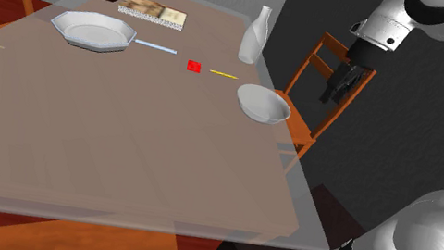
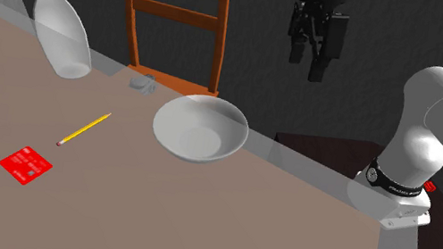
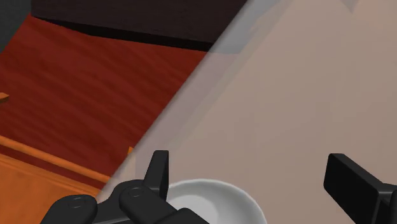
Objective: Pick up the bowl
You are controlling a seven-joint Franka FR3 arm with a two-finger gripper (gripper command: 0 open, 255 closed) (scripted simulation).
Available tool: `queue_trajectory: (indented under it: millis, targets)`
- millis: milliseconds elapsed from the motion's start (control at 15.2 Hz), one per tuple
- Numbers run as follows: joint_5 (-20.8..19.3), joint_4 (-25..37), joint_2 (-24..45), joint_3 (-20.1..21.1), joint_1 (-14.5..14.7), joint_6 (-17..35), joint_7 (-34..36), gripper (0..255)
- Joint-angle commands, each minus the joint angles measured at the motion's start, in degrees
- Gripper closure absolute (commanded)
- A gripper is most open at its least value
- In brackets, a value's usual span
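**Containers.** A white round bowl (image 1: 263, 105) (image 2: 200, 129) stands upright on the pale brown worktop (image 1: 116, 129), right of centre in the shoulder view and close to the worktop's edge, beside an orange wooden chair (image 1: 317, 80). Its mouth faces up and its inside is bare white. Being round, it has no long axis. A white narrow-necked bottle (image 1: 254, 36) stands upright above it in the frame.

**Views.** The shoulder view adds, at upper left, a white eight-sided pan (image 1: 91, 30), its inside also bare. The second exterior view shows plainly, at lower left, a yellow pencil (image 2: 84, 128) and a red square card (image 2: 28, 162). The wrist view brings the bowl's rim (image 3: 210, 200) to the lower edge.

**Gripper.** The black two-finger gripper (image 1: 334, 92) (image 2: 308, 62) (image 3: 248, 165) hangs higher than the bowl and off to its side, its fingers apart and clear of the bowl.
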Motion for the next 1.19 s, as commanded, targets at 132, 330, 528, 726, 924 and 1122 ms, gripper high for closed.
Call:
queue_trajectory:
  millis: [132, 330, 528, 726, 924, 1122]
  targets:
    - [2.58, 2.93, 9.0, -4.55, 0.35, 4.32, -6.37, 0]
    - [5.54, 6.46, 16.36, -7.55, 0.8, 6.25, -11.31, 0]
    - [9.3, 10.88, 24.11, -10.1, 1.11, 7.12, -16.45, 0]
    - [13.69, 16.2, 32.2, -12.03, 1.02, 6.83, -21.55, 0]
    - [18.37, 22.41, 40.54, -13.03, 0.2, 5.44, -26.24, 0]
    - [20.92, 25.6, 45.23, -13.04, -0.61, 4.94, -28.71, 0]
